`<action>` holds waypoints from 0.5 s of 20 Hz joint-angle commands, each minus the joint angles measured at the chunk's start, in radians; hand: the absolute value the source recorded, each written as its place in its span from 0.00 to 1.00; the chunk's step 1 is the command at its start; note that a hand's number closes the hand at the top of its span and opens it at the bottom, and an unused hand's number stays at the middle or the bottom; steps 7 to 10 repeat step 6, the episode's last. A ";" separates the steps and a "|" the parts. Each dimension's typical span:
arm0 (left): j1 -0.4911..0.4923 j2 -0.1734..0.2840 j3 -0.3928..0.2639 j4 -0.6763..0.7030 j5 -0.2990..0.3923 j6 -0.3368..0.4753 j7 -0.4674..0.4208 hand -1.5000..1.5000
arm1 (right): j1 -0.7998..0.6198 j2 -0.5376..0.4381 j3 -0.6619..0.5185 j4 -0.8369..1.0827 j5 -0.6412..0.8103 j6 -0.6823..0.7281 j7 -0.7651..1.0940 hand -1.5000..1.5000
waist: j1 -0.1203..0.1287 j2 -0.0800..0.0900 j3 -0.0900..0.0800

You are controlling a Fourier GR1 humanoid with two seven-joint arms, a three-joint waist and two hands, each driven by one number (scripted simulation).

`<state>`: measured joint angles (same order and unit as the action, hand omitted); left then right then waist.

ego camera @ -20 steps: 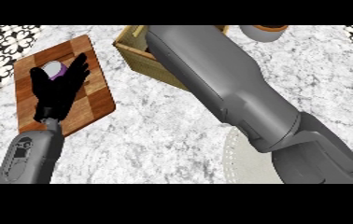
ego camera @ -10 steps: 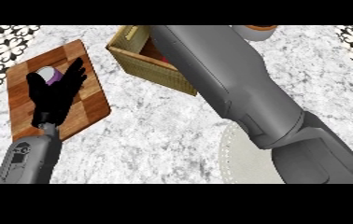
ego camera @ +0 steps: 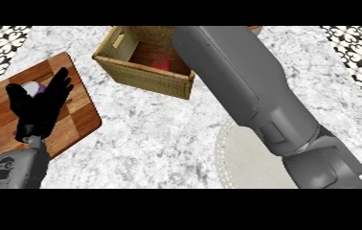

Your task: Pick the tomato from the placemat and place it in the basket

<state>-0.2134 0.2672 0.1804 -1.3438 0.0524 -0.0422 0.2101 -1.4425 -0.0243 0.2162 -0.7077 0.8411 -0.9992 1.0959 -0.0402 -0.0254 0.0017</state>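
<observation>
The red tomato (ego camera: 162, 63) lies inside the woven basket (ego camera: 145, 78) at the top centre. My right forearm (ego camera: 240, 90) crosses from the lower right up past the basket's right side. It hides that side of the basket, and its hand is beyond the picture's top. The pale round placemat (ego camera: 244, 162) shows at the lower centre, partly under that forearm, with nothing visible on it. My left hand (ego camera: 41, 107) is at the far left, fingers straight and open, held over a wooden cutting board (ego camera: 78, 114).
A small purple and white thing (ego camera: 33, 87) lies on the cutting board, partly behind my left hand. The marble counter (ego camera: 155, 133) spreads between the board, the basket and the placemat. A dark patterned strip edges the top corners.
The basket now shows more fully and lower in the view, with the tomato seen inside it. My right forearm has shifted right. My left hand stays open over the board.
</observation>
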 commanded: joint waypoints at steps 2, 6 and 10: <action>0.066 0.029 0.041 0.009 0.023 -0.030 -0.054 0.50 | 0.200 -0.002 0.022 -0.233 -0.054 0.089 0.051 0.00 | -0.034 -0.008 0.001; 0.089 0.011 0.029 -0.024 0.008 0.000 -0.019 0.50 | 0.347 -0.035 0.070 -0.444 -0.067 0.158 0.068 0.00 | -0.049 -0.013 0.002; 0.089 0.011 0.029 -0.024 0.008 0.000 -0.019 0.50 | 0.347 -0.035 0.070 -0.444 -0.067 0.158 0.068 0.00 | -0.049 -0.013 0.002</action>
